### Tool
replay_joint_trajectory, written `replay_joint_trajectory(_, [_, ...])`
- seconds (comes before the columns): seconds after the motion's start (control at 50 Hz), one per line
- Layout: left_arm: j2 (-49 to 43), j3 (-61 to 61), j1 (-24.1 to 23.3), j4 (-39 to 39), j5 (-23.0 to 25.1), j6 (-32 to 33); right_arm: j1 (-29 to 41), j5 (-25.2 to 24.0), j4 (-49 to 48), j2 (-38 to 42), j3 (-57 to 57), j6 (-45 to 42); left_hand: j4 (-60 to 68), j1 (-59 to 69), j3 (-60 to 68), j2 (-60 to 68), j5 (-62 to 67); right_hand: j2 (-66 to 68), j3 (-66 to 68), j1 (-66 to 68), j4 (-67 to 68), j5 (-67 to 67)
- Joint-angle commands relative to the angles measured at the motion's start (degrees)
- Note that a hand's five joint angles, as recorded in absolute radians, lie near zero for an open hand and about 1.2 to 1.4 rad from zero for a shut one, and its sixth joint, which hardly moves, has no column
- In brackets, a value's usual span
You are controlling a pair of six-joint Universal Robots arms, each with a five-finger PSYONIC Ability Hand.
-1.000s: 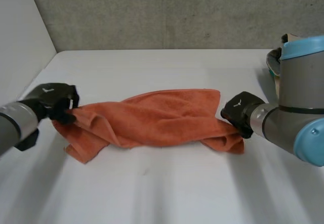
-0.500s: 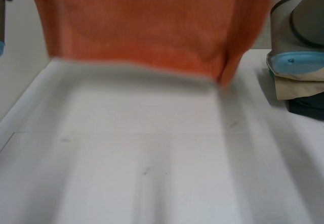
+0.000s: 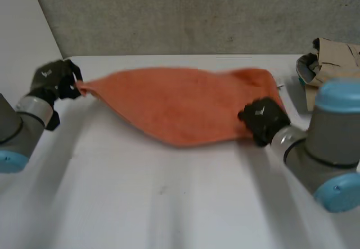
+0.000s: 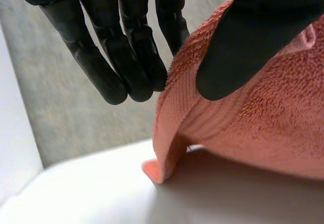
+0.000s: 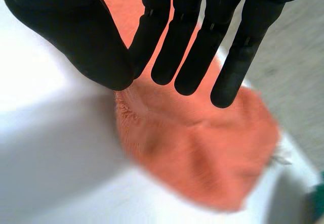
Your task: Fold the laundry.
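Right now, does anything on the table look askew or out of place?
The orange towel is stretched lopsided: it tapers to the corner pinched by the left hand, while the right hand pinches its near edge, short of the far right corner. Nothing looks spilled or damaged.

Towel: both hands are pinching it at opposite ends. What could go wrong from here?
1. The right hand pinches the towel only at its very edge, so it may slip out.
2. The left hand holds near a corner, and the hem curls under beside it, which could set a crease into the fold.
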Motion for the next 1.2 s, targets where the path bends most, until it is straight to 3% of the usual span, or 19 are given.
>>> replay_joint_trajectory(0.02, [-0.02, -1.37, 0.95, -0.25, 1.24, 3.21, 0.35, 2.20, 1.62, 3.98, -2.26, 0.88, 11.52, 14.60, 11.96, 11.40, 13.98, -15.32, -16.02, -13.01, -16.36, -15.50])
replay_joint_trajectory(0.04, [0.50, -1.55, 1.30, -0.60, 1.24, 3.30, 0.09, 3.16, 2.76, 3.37, -3.22, 2.02, 11.52, 14.60, 11.96, 11.40, 13.98, -25.06, -25.76, -22.74, -26.10, -25.24])
replay_joint_trajectory(0.14, [2.26, -2.52, 2.01, -1.65, 1.51, 3.39, -1.93, 3.88, 7.42, -0.50, -6.39, 6.06, 11.52, 14.60, 11.96, 11.40, 13.98, -38.59, -39.30, -36.28, -39.64, -38.77])
replay_joint_trajectory(0.22, [3.49, -3.39, 2.36, -2.09, 1.51, 3.22, -3.95, 2.38, 13.04, -0.77, -10.07, 6.69, 11.52, 14.60, 11.96, 11.40, 13.98, -41.81, -42.51, -39.50, -42.85, -41.99])
replay_joint_trajectory(0.3, [4.29, -4.10, 2.98, -2.27, 1.59, 3.13, -6.06, 0.01, 17.35, 2.21, -15.61, 1.87, 11.52, 14.60, 11.96, 11.40, 13.98, -41.47, -42.18, -39.16, -42.52, -41.65])
replay_joint_trajectory(0.44, [4.99, -4.80, 3.50, -3.24, 1.94, 2.51, -8.26, -6.13, 20.61, 9.77, -24.93, -13.25, 11.52, 14.60, 11.96, 11.40, 13.98, -35.93, -36.63, -33.61, -36.97, -36.11])
replay_joint_trajectory(0.54, [5.34, -5.07, 3.77, -3.68, 1.95, 1.90, -8.26, -9.83, 21.05, 15.31, -30.55, -18.80, 11.52, 14.60, 11.96, 11.40, 13.98, -31.72, -32.42, -29.41, -32.76, -31.90])
replay_joint_trajectory(0.72, [5.78, -5.24, 3.77, -4.20, 1.95, 1.19, -9.14, -4.31, 22.11, 21.29, -36.54, -15.57, 11.52, 14.60, 11.96, 11.40, 13.98, -26.50, -27.21, -24.19, -27.55, -26.68])
replay_joint_trajectory(0.88, [5.78, -5.33, 3.77, -4.20, 1.95, 1.19, -9.23, -4.92, 21.58, 24.80, -38.90, -8.53, 11.52, 14.60, 11.96, 11.40, 13.98, -26.17, -26.87, -23.86, -27.21, -26.35])
replay_joint_trajectory(1.08, [6.04, -5.68, 4.12, -4.90, 1.95, 1.11, -9.05, -3.86, 21.93, 28.67, -43.22, -8.34, 11.52, 14.60, 11.96, 11.40, 13.98, -21.29, -22.00, -18.98, -22.34, -21.47])
replay_joint_trajectory(1.14, [6.22, -5.77, 4.21, -5.69, 1.86, 1.46, -8.88, -2.90, 22.11, 28.85, -43.48, -8.26, 11.52, 14.60, 11.96, 11.40, 13.98, -8.73, -9.43, -6.42, -9.77, -8.91])
replay_joint_trajectory(1.18, [6.48, -6.03, 4.47, -6.57, 1.86, 1.46, -9.23, -1.93, 22.37, 27.89, -43.22, -7.47, 11.52, 14.60, 11.96, 11.40, 13.98, 12.60, 11.90, 14.92, 11.56, 12.42])
replay_joint_trajectory(1.2, [6.75, -6.12, 4.64, -7.01, 1.86, 1.46, -9.32, -1.58, 22.63, 27.27, -42.96, -7.03, 11.52, 14.60, 11.96, 11.40, 13.98, 12.71, 12.01, 15.03, 11.67, 12.53])
